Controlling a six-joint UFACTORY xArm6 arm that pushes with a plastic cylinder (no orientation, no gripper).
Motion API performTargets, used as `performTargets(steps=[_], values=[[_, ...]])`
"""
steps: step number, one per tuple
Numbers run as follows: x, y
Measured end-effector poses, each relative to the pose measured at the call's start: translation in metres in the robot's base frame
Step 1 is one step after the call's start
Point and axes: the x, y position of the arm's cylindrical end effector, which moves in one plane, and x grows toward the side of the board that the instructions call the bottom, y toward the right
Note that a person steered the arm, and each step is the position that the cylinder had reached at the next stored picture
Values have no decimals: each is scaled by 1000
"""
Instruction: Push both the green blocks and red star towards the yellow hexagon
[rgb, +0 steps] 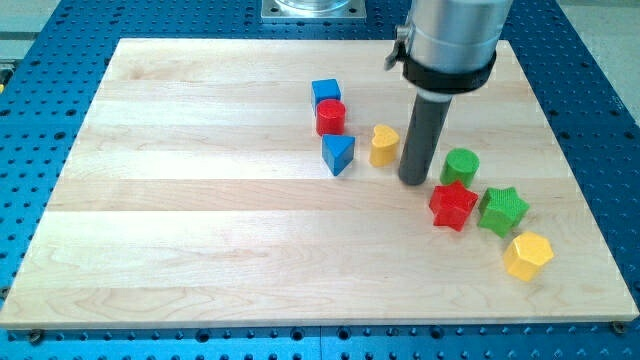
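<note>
My tip (414, 180) stands on the board right of centre. A green cylinder (460, 165) lies just to its right. A red star (452, 206) lies below and to the right of the tip, close to it. A green star (502, 209) sits right beside the red star, on its right. The yellow hexagon (528, 256) lies below and right of the green star, near the board's lower right. The tip touches none of them that I can tell.
A yellow heart-shaped block (384, 145) lies just left of the tip. Farther left are a blue triangle (338, 154), a red cylinder (331, 117) and a blue cube (326, 92). The wooden board (200, 220) rests on a blue perforated table.
</note>
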Motion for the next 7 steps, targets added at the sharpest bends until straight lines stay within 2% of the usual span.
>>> performTargets(steps=[2, 4, 6, 7], values=[[-60, 55], [6, 45], [26, 12], [32, -26]])
